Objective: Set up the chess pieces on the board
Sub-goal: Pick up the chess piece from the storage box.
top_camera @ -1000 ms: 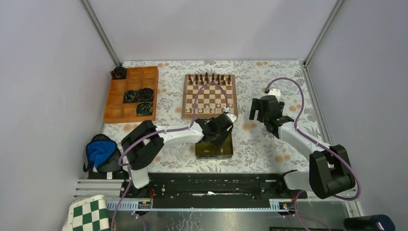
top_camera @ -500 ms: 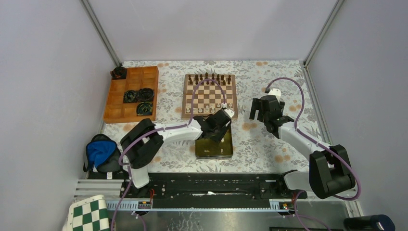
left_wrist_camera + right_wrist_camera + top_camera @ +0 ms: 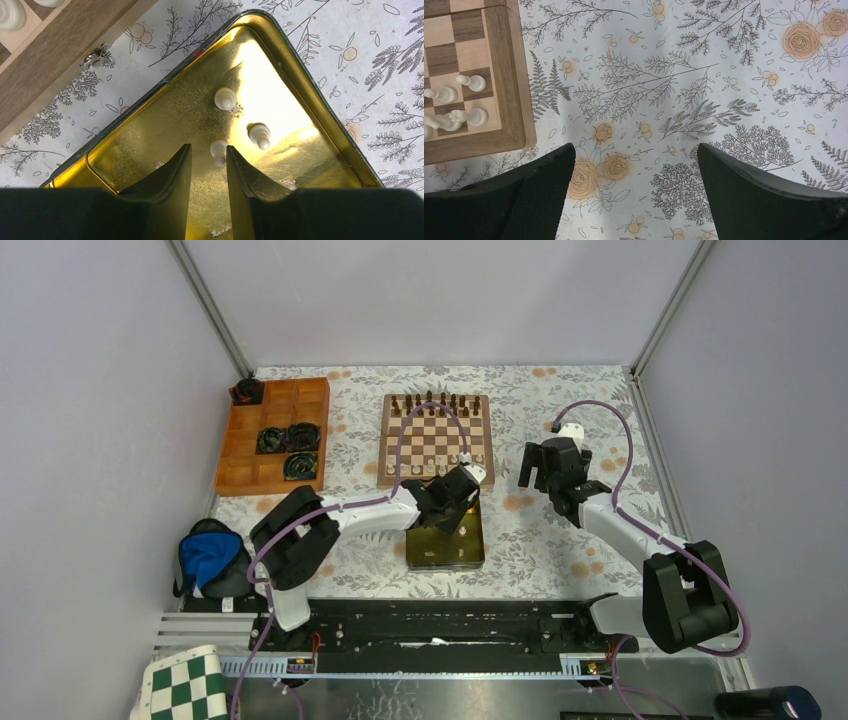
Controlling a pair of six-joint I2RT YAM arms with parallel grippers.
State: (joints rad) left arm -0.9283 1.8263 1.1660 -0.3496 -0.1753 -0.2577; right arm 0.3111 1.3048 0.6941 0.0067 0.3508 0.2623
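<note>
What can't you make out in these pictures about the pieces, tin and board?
- Top view: the tin's contents, hidden by the left gripper and too small.
- Left wrist view: whether the left gripper's jaws touch the cream pawn between their tips.
- Right wrist view: most of the chessboard, cut off by the left edge.
- Top view: the kinds of the cream pieces on the chessboard; too small.

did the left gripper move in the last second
Yes, slightly: in the top view the left gripper has shifted towards the chessboard over the open gold rectangular metal tin, which stayed put.
</note>
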